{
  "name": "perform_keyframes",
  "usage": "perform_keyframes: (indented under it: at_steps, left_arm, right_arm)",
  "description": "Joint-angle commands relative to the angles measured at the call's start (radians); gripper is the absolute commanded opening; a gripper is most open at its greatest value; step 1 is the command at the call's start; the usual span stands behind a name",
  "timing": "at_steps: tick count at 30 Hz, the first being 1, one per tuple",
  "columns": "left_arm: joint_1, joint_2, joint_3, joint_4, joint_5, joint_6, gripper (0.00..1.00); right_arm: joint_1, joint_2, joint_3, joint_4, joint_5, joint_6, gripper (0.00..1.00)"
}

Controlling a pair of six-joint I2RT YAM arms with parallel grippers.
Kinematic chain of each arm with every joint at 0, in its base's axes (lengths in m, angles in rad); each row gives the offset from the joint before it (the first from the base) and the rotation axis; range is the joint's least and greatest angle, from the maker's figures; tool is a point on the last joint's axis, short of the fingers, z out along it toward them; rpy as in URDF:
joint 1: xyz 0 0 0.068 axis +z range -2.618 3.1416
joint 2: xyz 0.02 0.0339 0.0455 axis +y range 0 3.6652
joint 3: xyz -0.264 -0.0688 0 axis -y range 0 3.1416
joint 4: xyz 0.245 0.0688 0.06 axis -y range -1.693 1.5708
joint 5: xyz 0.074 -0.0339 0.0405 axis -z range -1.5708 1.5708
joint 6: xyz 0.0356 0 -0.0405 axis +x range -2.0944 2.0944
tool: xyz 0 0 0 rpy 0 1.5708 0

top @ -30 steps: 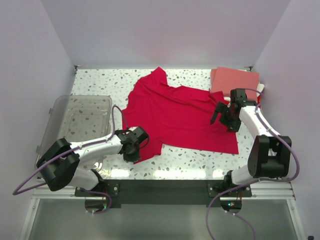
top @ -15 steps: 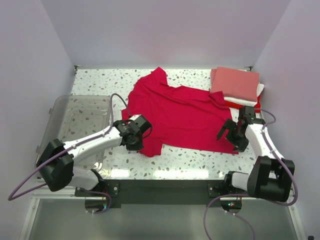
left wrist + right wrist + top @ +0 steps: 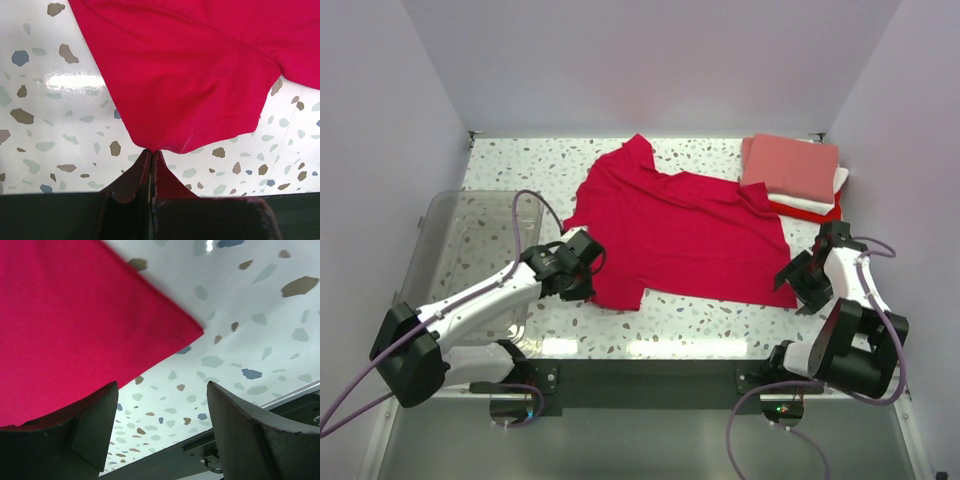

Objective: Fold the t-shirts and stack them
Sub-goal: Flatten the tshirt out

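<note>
A crimson-red t-shirt lies spread across the middle of the table. My left gripper is at its near-left corner. In the left wrist view the gripper is shut, and the shirt's hem is pinched at its tips. My right gripper stands open at the shirt's near-right corner. One finger is over the cloth and the other is over bare table. Folded t-shirts are stacked at the back right: salmon-pink on top, then white, then red.
A clear plastic bin stands at the left, close behind my left arm. The table's near edge and metal rail lie just beyond my right gripper. Walls close in on three sides.
My right gripper has come down from over the shirt's right side to its near-right corner. Its jaws have narrowed a little. My left gripper has risen with the hem.
</note>
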Motion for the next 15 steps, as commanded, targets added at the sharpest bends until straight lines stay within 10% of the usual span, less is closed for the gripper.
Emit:
perform_keyframes:
  at_steps: [1, 15]
  left_arm:
    - [0.007, -0.043, -0.026, 0.023, 0.019, 0.001, 0.00]
    - [0.008, -0.054, -0.090, 0.072, 0.057, 0.003, 0.00]
  right_arm:
    - [-0.025, 0.036, 0.064, 0.007, 0.065, 0.019, 0.73]
    - [-0.064, 0.101, 0.117, -0.024, 0.126, 0.028, 0.51]
